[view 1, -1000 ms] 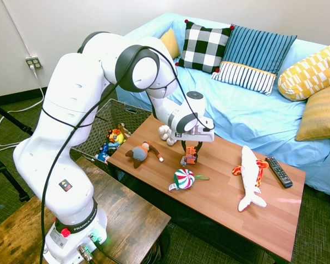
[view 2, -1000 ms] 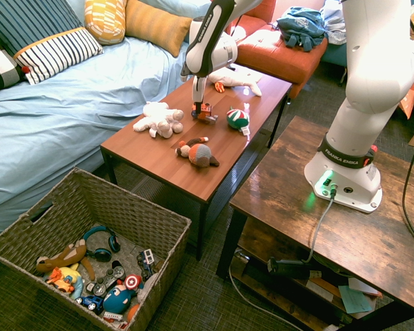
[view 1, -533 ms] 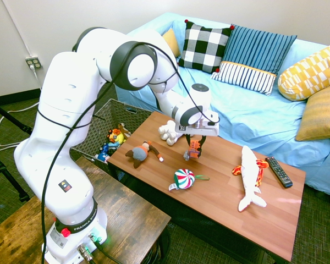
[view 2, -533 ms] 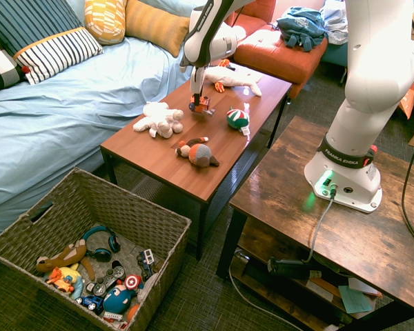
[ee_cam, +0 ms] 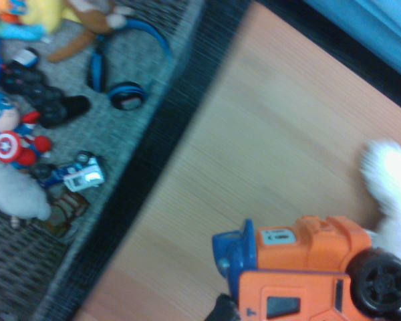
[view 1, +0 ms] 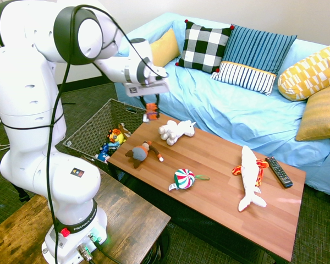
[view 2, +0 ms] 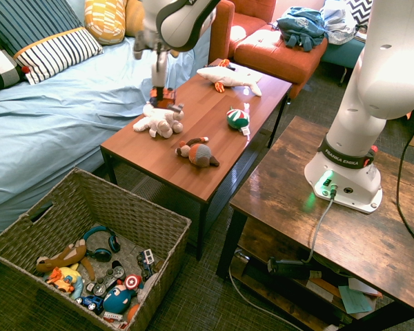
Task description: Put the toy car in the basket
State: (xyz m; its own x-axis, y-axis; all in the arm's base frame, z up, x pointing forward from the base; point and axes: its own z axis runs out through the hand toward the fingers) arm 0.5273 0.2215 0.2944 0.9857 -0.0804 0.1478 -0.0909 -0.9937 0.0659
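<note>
So the toy car (view 1: 150, 111) is up in the air, clamped in the pincer (view 1: 151, 108), hanging above the desk (view 1: 220, 165) edge nearest the basket (view 1: 88, 135). It's not over the basket yet as far as I can tell; the wrist view shows wood right under the car with the basket rim just beside it.

Handling-wise I'd guess it's hard moulded plastic: light, stiff, won't squash, probably a bit slick. The wheels stick out and would roll, so pinching across the flat body sides makes way more sense than grabbing the wheels. That looks like roughly what's happening, though the fingers are too small in the outside views to be sure.

The basket already holds headphones (ee_cam: 117, 67) and assorted small toys. A short drop onto that pile shouldn't hurt a plastic car. The white plush (view 1: 176, 131) sits near that same desk edge.
</note>
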